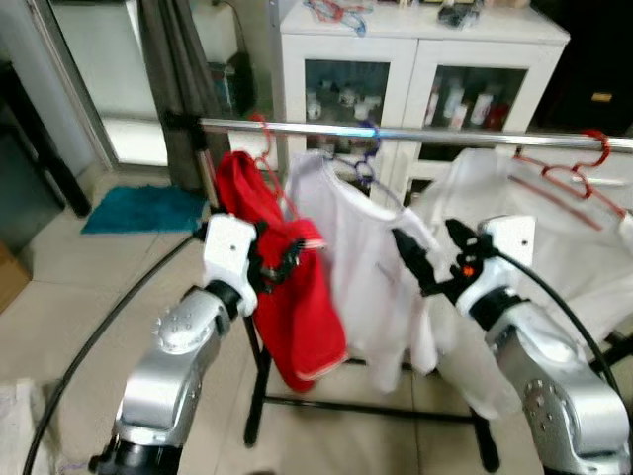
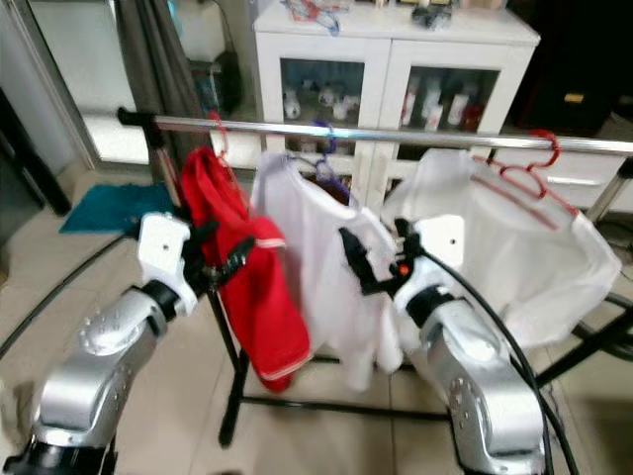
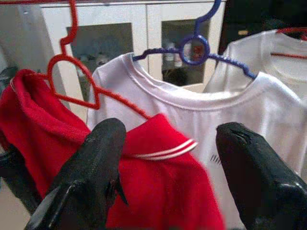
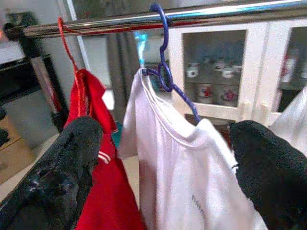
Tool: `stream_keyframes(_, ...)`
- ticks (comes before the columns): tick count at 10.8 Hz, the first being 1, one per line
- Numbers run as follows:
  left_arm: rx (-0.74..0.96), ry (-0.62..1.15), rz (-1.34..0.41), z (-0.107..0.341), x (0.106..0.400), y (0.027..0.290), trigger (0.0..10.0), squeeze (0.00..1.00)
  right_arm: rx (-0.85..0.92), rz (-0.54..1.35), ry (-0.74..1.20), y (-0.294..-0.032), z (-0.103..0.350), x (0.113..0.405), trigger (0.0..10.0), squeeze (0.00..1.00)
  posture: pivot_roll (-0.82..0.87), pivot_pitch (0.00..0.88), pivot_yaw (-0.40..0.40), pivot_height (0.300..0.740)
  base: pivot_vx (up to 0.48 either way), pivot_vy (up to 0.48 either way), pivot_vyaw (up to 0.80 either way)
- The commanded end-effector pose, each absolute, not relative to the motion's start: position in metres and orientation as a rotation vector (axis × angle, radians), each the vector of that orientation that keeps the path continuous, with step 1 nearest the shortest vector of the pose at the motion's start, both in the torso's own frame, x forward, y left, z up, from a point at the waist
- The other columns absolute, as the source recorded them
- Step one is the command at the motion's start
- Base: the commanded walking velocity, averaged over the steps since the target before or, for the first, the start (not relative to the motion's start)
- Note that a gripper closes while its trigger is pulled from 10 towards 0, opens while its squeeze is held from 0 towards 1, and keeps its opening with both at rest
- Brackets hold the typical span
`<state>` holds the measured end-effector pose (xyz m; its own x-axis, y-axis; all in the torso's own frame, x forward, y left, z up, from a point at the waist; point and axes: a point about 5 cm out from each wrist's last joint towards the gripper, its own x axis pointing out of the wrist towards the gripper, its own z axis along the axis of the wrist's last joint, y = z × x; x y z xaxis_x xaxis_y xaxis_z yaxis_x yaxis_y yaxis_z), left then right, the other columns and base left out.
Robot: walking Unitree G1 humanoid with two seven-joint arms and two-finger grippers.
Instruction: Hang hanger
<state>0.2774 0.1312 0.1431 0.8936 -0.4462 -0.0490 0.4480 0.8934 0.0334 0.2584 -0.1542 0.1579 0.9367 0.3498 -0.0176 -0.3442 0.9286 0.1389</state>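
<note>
Left gripper [image 1: 280, 259] is hovering against the red shirt [image 1: 287, 297], fingers [image 3: 84, 177] spread wide and holding nothing; the shirt's shoulder is sitting between them in the left wrist view. Right gripper [image 1: 432, 249] is reaching up at the shoulder of the middle white shirt [image 1: 371, 267], fingers also parted wide, nothing gripped.

Working outward: the red shirt is hanging on a red hanger [image 3: 76, 79] whose hook is sitting over the steel rail [image 1: 415, 134] near the rail's left end. Just beside it, toward the middle of the rail, the white shirt is riding on a blue hanger [image 4: 168, 72], hook over the rail. Toward the rail's right end, another red hanger [image 1: 569, 178] is carrying a second white shirt [image 1: 554, 237]. So all three hangers appear to be hooked on already.

Behind the rail a white cabinet [image 1: 415, 59] with glass doors is standing; a teal mat [image 1: 148, 208] is lying on the floor [image 1: 59, 307] to the left.

Handling, as a judgement: the hangers are looking like thin light plastic, fairly stiff but springy, apt to swing and twist under a soft, slack shirt. The cloth is giving no firm hold. Best grip is probably the bare neck just under the hook, or the shoulder bar through the fabric.
</note>
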Motion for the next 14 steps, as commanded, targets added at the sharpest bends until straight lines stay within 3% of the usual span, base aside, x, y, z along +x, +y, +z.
stream_keyframes(1, 0.054, 0.030, -0.450, 0.1473, 0.2783, 0.1362, 10.0, 0.00, 0.139, 0.353, 0.034, -0.1523, 0.1580, 0.2590, 10.0, 1.00, 0.04, 0.000, 0.028, 0.740, 0.000, 0.409, 0.00)
stream_keyframes(4, 0.054, 0.032, -0.449, 0.1475, 0.2784, 0.1371, 10.0, 0.00, 0.151, 0.351, 0.038, -0.1491, 0.1556, 0.2594, 10.0, 1.00, 0.04, 0.000, 0.032, 0.740, 0.000, 0.389, 0.00)
stream_keyframes(10, 0.105, 0.013, -0.421, 0.1518, 0.2870, 0.1371, 10.0, 0.00, 0.127, 0.339, 0.041, -0.1479, 0.1542, 0.2632, 10.0, 1.00, 0.04, 0.000, 0.039, 0.740, 0.000, 0.000, 0.00)
stream_keyframes(14, 0.090, 0.013, -0.425, 0.1518, 0.2873, 0.1355, 10.0, 0.00, 0.114, 0.306, 0.024, -0.1493, 0.1565, 0.2683, 10.0, 1.00, 0.04, 0.000, 0.039, 0.740, 0.299, 0.000, 0.80)
